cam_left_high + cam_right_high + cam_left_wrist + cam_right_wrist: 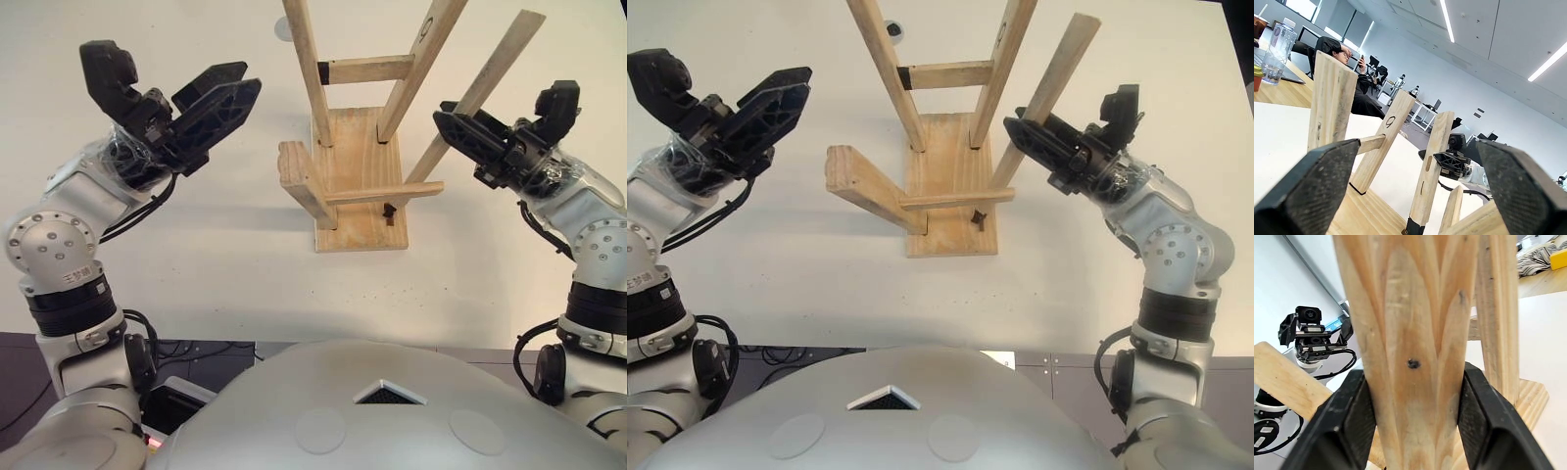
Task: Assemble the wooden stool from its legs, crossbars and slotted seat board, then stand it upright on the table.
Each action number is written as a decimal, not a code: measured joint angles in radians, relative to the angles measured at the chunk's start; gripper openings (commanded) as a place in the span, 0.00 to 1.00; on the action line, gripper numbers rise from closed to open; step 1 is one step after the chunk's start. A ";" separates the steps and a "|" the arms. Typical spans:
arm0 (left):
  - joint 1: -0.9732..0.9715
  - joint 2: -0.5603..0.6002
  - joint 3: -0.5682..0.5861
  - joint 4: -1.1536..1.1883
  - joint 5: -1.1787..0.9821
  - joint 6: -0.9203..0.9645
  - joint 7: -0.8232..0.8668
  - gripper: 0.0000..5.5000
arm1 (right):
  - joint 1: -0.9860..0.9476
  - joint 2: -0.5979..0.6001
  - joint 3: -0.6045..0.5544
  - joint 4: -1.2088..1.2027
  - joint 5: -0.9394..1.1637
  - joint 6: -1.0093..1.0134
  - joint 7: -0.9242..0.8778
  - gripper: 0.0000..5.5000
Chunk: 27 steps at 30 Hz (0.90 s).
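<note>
Pale wood first: we see the seat board [361, 227] flat on the white table [196, 255], with legs [309, 69] and crossbars [370, 69] rising from it. Our right gripper [446, 125] clamps the near right leg [480, 88]. Our left gripper [237, 84] hangs spread wide, well left of the board.

White table [196, 264] bearing the seat board [355, 225]

Seat board [358, 227] flat on bench [196, 255]. At its far end stand far-left leg [309, 69] and far-right leg [416, 69], far crossbar [367, 70] between them. Near-left leg [304, 181] leans out left of board. Near crossbar [382, 192] sticks out from it, still free of right leg [480, 93], which is clamped in right end effector [446, 127]. Left end effector [250, 78] left of board, apart.
</note>
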State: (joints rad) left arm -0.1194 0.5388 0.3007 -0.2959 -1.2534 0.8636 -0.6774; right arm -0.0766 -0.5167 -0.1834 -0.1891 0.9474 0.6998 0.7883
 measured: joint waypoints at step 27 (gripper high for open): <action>0.037 -0.035 -0.026 0.016 0.036 -0.019 -0.011 0.80 | -0.053 -0.255 0.203 0.351 -0.195 -0.573 0.596 0.37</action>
State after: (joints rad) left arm -0.0828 0.5041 0.2750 -0.2799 -1.2175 0.8446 -0.6881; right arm -0.1295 -0.7717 0.0196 0.1618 0.7528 0.1263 1.3845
